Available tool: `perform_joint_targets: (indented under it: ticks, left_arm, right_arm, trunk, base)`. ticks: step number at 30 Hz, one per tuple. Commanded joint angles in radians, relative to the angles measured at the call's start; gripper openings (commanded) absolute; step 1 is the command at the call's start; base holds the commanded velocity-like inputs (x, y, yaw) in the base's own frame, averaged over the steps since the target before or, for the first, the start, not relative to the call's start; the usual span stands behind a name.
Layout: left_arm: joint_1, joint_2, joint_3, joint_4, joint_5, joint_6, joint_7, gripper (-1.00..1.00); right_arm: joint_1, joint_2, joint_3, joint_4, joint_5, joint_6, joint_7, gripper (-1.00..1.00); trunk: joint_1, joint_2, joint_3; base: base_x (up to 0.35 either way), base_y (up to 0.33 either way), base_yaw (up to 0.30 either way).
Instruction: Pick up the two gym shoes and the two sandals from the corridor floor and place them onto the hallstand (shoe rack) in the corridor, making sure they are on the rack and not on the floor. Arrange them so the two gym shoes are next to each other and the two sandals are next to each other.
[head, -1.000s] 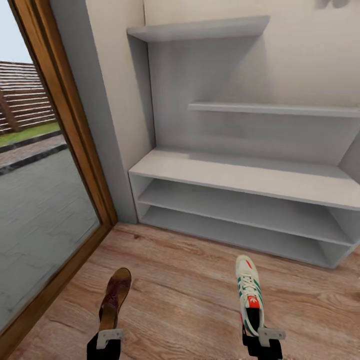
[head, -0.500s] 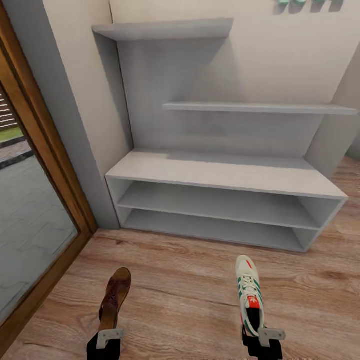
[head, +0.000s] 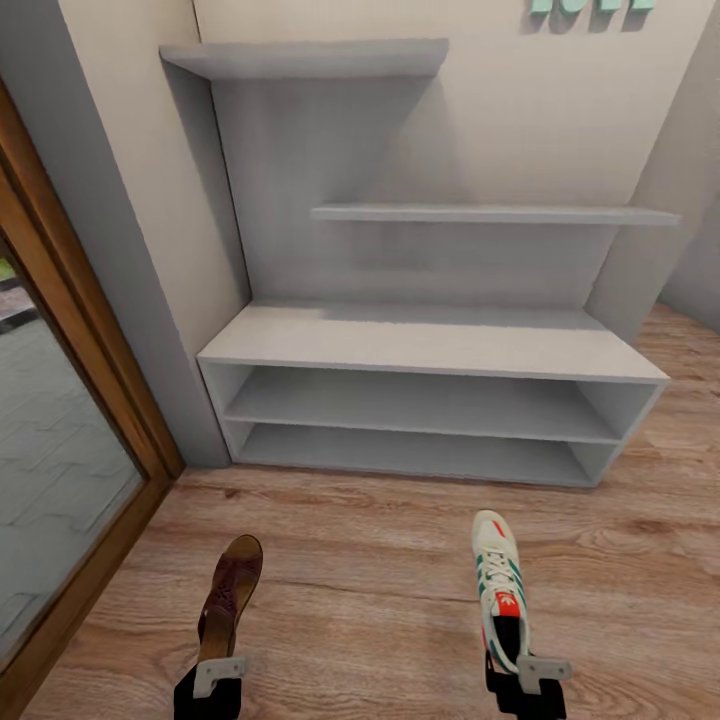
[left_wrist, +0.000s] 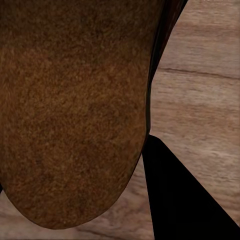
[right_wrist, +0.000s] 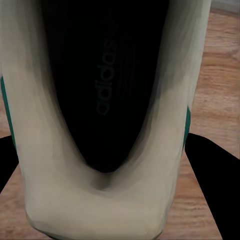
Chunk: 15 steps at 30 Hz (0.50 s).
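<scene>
Head view, left to right. Left end effector (head: 218, 676) is closed on the heel end of 1 brown sandal (head: 231, 592); the sandal extends straight ahead of it, toe pointing toward the hallstand (head: 420, 345), held above the corridor floor (head: 370, 590). Left wrist view: sandal footbed (left_wrist: 75, 110) sits directly against the end effector, 1 dark finger (left_wrist: 180, 200) alongside it, wood planks (left_wrist: 200, 95) behind.

Right end effector (head: 528, 673) is clamped on the heel of 1 white gym shoe (head: 499, 585) with green stripes and a red-orange tongue patch; the shoe projects ahead of it, toe toward the hallstand. Right wrist view: shoe opening and dark insole (right_wrist: 107, 85) directly in front of the end effector, floor (right_wrist: 220, 75) past it.

Hallstand stands well ahead of both end effectors, against the wall: long worktop, 2 open shelves below, stepped shelves above.
</scene>
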Motion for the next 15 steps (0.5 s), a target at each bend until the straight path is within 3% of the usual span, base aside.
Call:
perform_joint_targets:
  ticks: [1, 15]
  left_arm:
    - [0.000, 0.001, -0.008, 0.000, 0.001, -0.002, 0.008, -1.00]
    - [0.000, 0.001, -0.007, 0.000, 0.000, -0.002, 0.008, -1.00]
  right_arm:
    - [-0.001, -0.002, 0.008, 0.001, 0.002, 0.000, -0.009, -1.00]
    - [-0.001, -0.002, 0.009, 0.000, 0.003, -0.001, -0.009, -1.00]
  trunk:
    - [0.000, 0.000, -0.001]
    - [0.000, 0.000, -0.001]
  base:
    - [0.000, 0.013, -0.007]
    - [0.000, 0.002, -0.001]
